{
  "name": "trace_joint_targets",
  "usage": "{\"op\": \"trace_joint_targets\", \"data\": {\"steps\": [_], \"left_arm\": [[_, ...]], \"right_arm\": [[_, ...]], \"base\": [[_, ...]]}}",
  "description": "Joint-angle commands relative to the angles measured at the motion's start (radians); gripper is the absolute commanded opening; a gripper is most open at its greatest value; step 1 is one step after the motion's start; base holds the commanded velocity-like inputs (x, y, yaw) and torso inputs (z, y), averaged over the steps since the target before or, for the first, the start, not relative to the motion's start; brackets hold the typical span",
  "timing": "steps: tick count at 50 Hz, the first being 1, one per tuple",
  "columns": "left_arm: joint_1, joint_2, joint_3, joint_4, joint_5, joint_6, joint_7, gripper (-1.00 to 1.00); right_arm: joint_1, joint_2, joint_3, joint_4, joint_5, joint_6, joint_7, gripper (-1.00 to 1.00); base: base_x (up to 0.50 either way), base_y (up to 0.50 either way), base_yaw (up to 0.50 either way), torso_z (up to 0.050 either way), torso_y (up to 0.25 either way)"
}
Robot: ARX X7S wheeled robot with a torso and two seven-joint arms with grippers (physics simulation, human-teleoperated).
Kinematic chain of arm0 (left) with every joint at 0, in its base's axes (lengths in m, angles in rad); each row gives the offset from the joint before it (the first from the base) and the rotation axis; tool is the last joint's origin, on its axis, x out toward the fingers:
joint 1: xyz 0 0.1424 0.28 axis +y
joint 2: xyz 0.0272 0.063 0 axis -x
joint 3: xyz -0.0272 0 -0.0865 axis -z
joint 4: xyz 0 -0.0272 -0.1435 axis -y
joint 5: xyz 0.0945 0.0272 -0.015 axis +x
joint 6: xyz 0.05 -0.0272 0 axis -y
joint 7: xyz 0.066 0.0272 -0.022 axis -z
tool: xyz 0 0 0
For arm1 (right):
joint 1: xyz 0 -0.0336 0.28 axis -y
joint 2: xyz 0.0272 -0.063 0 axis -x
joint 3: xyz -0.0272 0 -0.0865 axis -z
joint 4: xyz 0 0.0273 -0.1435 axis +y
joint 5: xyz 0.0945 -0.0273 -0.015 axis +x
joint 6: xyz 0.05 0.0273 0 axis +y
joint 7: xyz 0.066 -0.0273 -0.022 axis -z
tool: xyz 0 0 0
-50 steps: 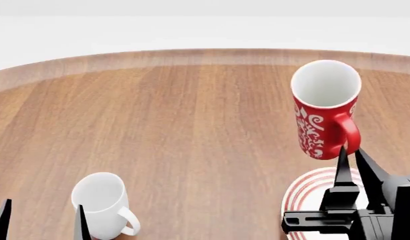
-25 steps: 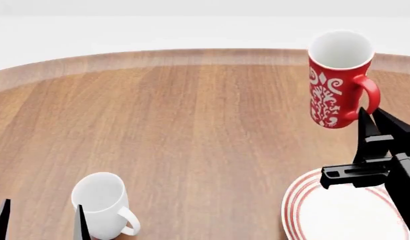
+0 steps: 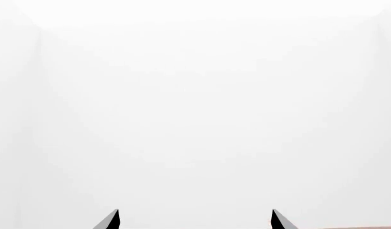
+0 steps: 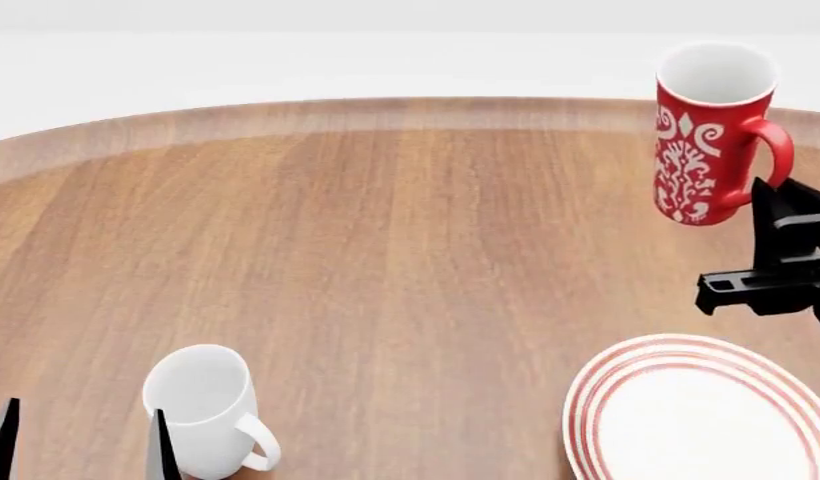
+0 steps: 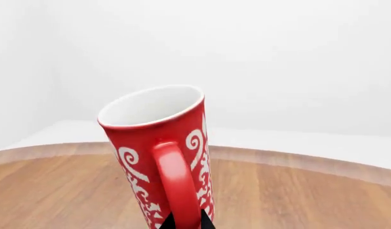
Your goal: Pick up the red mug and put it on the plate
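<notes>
The red mug with its white pattern hangs upright in the air above the far right of the table. My right gripper is shut on its red loop handle, and its dark fingertips pinch the loop from both sides in the right wrist view. The plate, white with red rings, lies at the near right, below and nearer than the mug. My left gripper is open at the near left; the left wrist view shows only its two fingertips against white.
A plain white mug stands at the near left, right beside my left gripper's fingertip. The round wooden table curves away at the back, with a white floor beyond its edge.
My right gripper has carried the red mug up and to the right, from just over the plate's far rim to higher and farther back. More of the plate now shows. The left arm has not moved.
</notes>
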Motion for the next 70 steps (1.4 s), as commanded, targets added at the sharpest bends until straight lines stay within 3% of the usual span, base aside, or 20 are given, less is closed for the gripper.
{"op": "trace_joint_targets", "data": {"steps": [1,23,70], "left_arm": [[0.0,-0.001,0.0,0.001,0.005,-0.002,-0.006,1.0],[0.0,-0.005,0.005,0.008,0.006,-0.015,-0.009,1.0],[-0.002,-0.011,0.014,0.009,0.01,-0.018,-0.019,1.0]], "right_arm": [[0.063,-0.012,-0.037,0.149,-0.054,-0.064,-0.09,-1.0],[0.033,-0.055,-0.043,0.354,-0.101,-0.194,-0.172,-1.0],[-0.117,-0.078,0.007,0.464,-0.1,-0.331,-0.217,-1.0]], "base": [[0.0,0.0,0.0,0.0,0.0],[0.0,0.0,0.0,0.0,0.0],[0.0,0.0,0.0,0.0,0.0]]}}
